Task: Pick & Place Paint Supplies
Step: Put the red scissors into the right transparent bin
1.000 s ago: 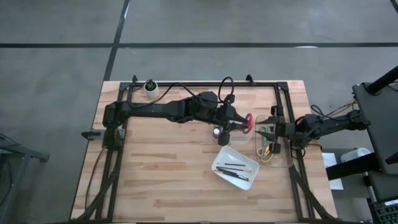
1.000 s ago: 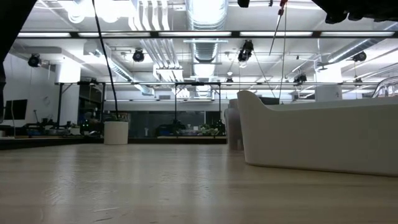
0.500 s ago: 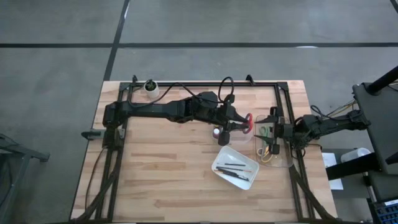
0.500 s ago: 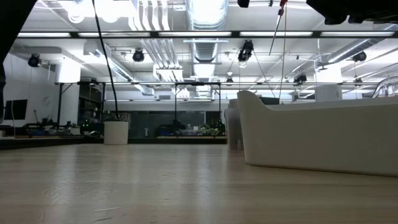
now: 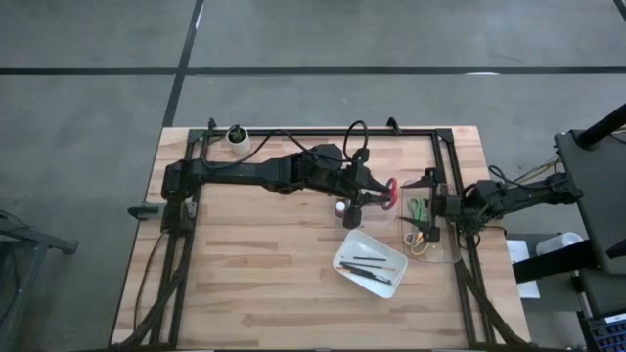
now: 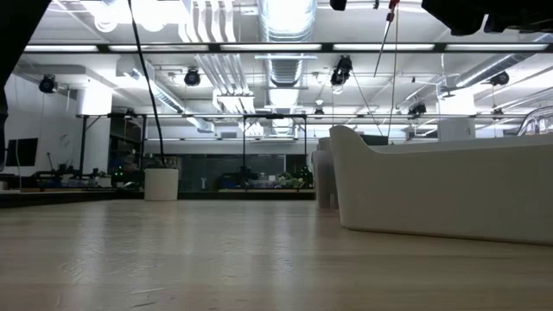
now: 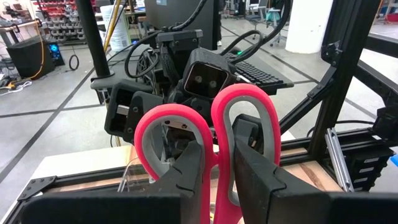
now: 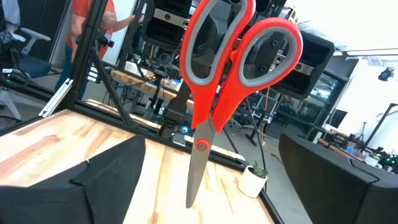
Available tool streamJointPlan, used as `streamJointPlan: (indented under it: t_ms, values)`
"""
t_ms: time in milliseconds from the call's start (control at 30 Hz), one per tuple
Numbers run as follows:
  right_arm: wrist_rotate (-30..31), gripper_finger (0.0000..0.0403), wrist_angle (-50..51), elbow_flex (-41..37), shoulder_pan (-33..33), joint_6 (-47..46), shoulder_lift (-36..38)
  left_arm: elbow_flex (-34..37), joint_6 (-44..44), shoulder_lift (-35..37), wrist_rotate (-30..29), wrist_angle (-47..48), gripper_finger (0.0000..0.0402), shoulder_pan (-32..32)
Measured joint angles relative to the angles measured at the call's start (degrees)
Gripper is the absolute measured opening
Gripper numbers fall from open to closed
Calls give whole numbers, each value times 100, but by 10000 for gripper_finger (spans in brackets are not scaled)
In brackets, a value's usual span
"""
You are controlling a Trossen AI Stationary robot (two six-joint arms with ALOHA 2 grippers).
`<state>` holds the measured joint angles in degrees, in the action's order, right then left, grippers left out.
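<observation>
Red-handled scissors (image 5: 391,190) hang upright at mid-table, handles up and blades down, with my left gripper (image 5: 378,198) shut on them. My right gripper (image 5: 426,202) stands open just right of them, at the table's right side; in the right wrist view the scissors (image 8: 214,93) hang ahead between its spread fingers, untouched. Under it a clear container (image 5: 442,249) holds green scissors (image 5: 418,207) and yellow scissors (image 5: 423,238). Thin dark brushes (image 5: 367,264) lie in the white tray (image 5: 344,256). A small pale-capped bottle (image 5: 340,207) stands in a second clear container, under my left gripper. My left gripper pinches the scissors just below the two handle loops (image 7: 214,171), one finger (image 7: 186,180) on each outer side. The fingers come in nearly level from the table's left. The scissors are lifted clear, loops (image 7: 245,121) above the fingers, closed blades (image 8: 194,177) pointing down.
A white round cup (image 5: 238,140) stands at the far left corner by the dark frame rail (image 5: 323,133). The tray's wall (image 6: 432,199) fills the right of the low view. Bare wood (image 5: 245,264) spreads over the near left.
My right gripper has opened wide while staying over the clear container. My left gripper and the red scissors have kept still.
</observation>
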<state>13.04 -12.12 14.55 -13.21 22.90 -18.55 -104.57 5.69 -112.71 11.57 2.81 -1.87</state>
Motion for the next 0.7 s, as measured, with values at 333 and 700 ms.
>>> streamJointPlan:
  t_ms: [333,700]
  values:
    - [15,369,0,2,0,2,0,0,0,0,0,-36,67,0]
    - [15,369,-36,0,0,-46,-4,0,6,0,0,-42,67,0]
